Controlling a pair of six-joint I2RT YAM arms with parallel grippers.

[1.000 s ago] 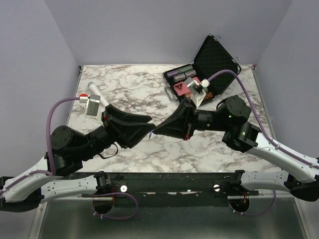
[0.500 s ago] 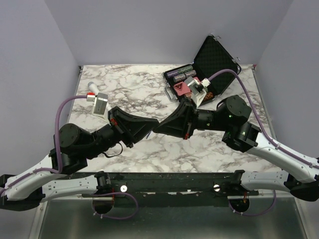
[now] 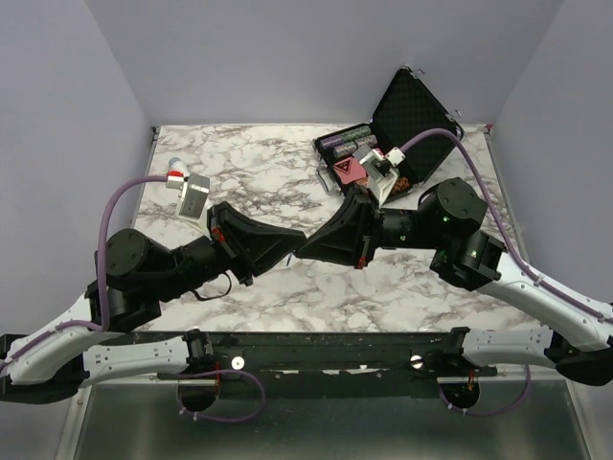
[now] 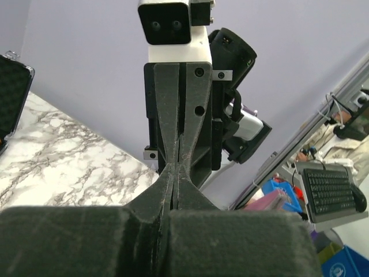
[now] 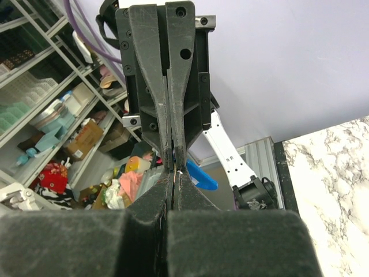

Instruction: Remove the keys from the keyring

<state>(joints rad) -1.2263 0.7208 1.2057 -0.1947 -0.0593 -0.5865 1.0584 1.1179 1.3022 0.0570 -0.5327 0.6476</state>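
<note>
Left claw, right claw both pinched shut, tip to tip on one line, equally near. Blue tag just beside tips. Key not discernible.

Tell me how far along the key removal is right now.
Done: nothing that shows; no freed key is visible on the table. In hand: left tool and right tool are shut, tip to tip, with the blue keyring tag at their junction. Left: pulling the key off; it is hidden.
</note>
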